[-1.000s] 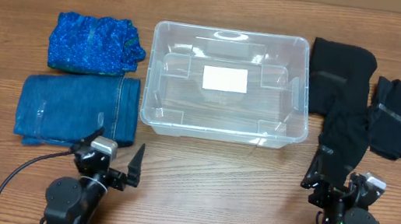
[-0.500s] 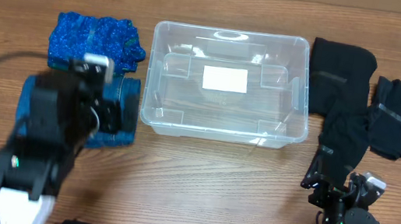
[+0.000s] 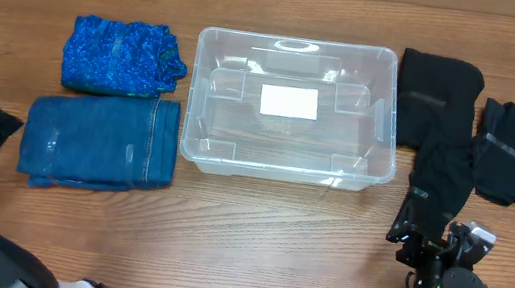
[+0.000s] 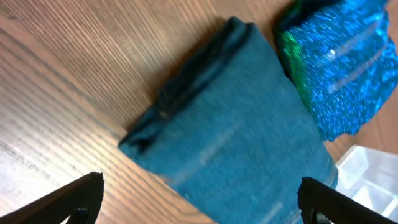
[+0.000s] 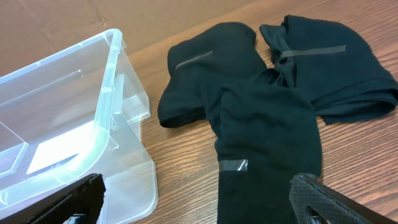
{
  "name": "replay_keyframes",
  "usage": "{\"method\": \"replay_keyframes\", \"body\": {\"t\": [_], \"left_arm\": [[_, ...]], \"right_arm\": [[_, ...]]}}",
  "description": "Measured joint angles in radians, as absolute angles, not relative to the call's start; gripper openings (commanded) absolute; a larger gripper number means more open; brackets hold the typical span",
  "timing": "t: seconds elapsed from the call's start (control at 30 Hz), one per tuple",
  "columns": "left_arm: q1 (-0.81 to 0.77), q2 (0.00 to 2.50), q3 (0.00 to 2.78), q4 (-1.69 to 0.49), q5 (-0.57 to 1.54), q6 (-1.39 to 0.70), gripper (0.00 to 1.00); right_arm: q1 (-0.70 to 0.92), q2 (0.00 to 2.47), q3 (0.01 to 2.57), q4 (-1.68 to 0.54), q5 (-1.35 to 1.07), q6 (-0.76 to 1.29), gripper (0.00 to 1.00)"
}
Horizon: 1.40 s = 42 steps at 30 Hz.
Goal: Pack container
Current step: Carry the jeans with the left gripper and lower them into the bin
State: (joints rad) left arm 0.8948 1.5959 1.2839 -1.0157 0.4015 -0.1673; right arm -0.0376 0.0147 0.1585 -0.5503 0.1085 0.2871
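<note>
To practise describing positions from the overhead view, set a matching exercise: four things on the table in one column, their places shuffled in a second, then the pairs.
Things
1. container
2. plain blue folded cloth
3. sparkly blue cloth
4. black garments

Places
A. left side, farther from the robot
B. right of the container
C. middle of the table
D. left side, nearer the robot

Pairs: 1-C, 2-D, 3-A, 4-B

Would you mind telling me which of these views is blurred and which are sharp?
Left wrist: the folded jeans look smeared, likely motion blur. Right wrist: sharp, black clothes crisp. Overhead: sharp, faint glare on the bin rim.
</note>
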Motion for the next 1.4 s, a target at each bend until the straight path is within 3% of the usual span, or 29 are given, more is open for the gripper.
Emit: {"method": "replay_keyframes", "body": {"t": [0.3, 0.4, 0.53, 0.57, 0.77, 0.9, 1.13, 1.23, 1.4], "left_arm": [[0.853, 1.908, 1.285, -0.873, 0.532, 0.028, 1.0], [0.818, 1.969, 1.285, -0.841, 0.531, 0.045, 0.81], [0.756, 1.987, 1.303, -0.83, 0.5, 0.062, 0.11], [0.74, 1.987, 1.309, -0.836, 0.486, 0.06, 0.04], [0.681, 1.983, 1.399, -0.999, 0.454, 0.011, 0.04], [0.669, 1.934, 1.502, -1.201, 0.561, -0.009, 0.04], [0.633, 1.533, 1.764, -1.259, 0.681, -0.159, 0.04], [0.556, 1.357, 1.779, -1.209, 0.704, -0.305, 0.04], [0.222, 1.336, 1.779, -1.078, 0.595, -0.559, 0.04]], "right_arm": [[-0.038, 0.015, 0.159, -0.551, 0.108, 0.287, 1.0], [-0.038, 0.015, 0.159, -0.551, 0.108, 0.287, 1.0], [-0.038, 0.015, 0.159, -0.551, 0.108, 0.287, 1.0], [-0.038, 0.015, 0.159, -0.551, 0.108, 0.287, 1.0], [-0.038, 0.015, 0.159, -0.551, 0.109, 0.287, 1.0], [-0.038, 0.015, 0.159, -0.552, 0.109, 0.287, 1.0], [-0.038, 0.015, 0.159, -0.551, 0.109, 0.287, 1.0], [-0.038, 0.015, 0.159, -0.551, 0.109, 0.287, 1.0], [-0.038, 0.015, 0.159, -0.551, 0.109, 0.287, 1.0]]}}
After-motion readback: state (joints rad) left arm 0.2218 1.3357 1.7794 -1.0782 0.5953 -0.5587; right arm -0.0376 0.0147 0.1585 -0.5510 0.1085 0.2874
